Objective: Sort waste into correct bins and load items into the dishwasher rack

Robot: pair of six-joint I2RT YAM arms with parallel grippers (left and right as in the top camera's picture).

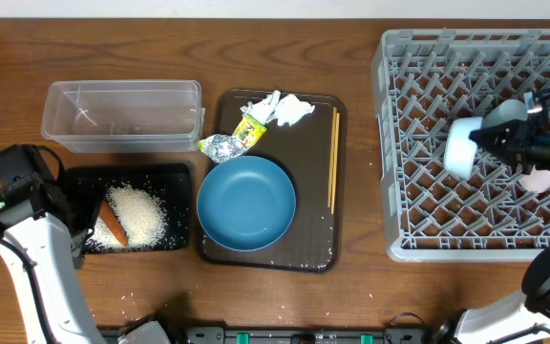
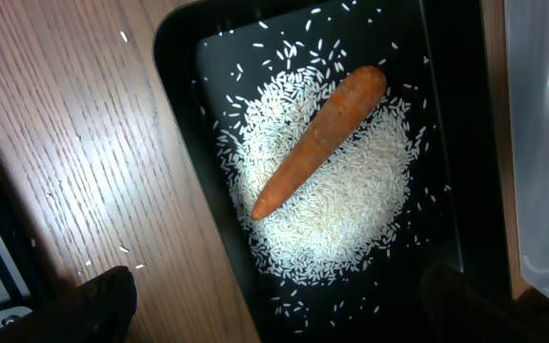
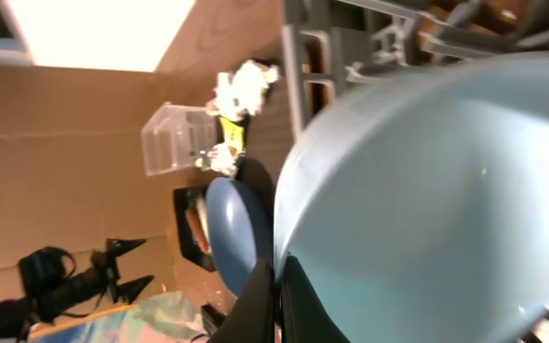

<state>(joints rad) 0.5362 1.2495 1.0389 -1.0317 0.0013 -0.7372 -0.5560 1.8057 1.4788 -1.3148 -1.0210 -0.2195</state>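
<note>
My right tool [image 1: 490, 136] grips the light blue cup [image 1: 460, 148] by its rim over the dishwasher rack [image 1: 382, 143], at 3 o'clock on the surface [image 1: 351, 301]. My left tool [image 2: 294, 307] stands wide over the black tray [image 2: 184, 114], 8 o'clock, containing rice [image 2: 346, 224] and carrot [image 2: 317, 143].

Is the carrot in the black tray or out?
In: the carrot lies across the rice heap inside the black tray.

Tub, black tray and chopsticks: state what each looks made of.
Tub: clear plastic, apparently; its walls are see-through. Black tray: probably glossy plastic; light glints along its rim. Chopsticks: likely wood or bamboo; pale tan, matte.
</note>
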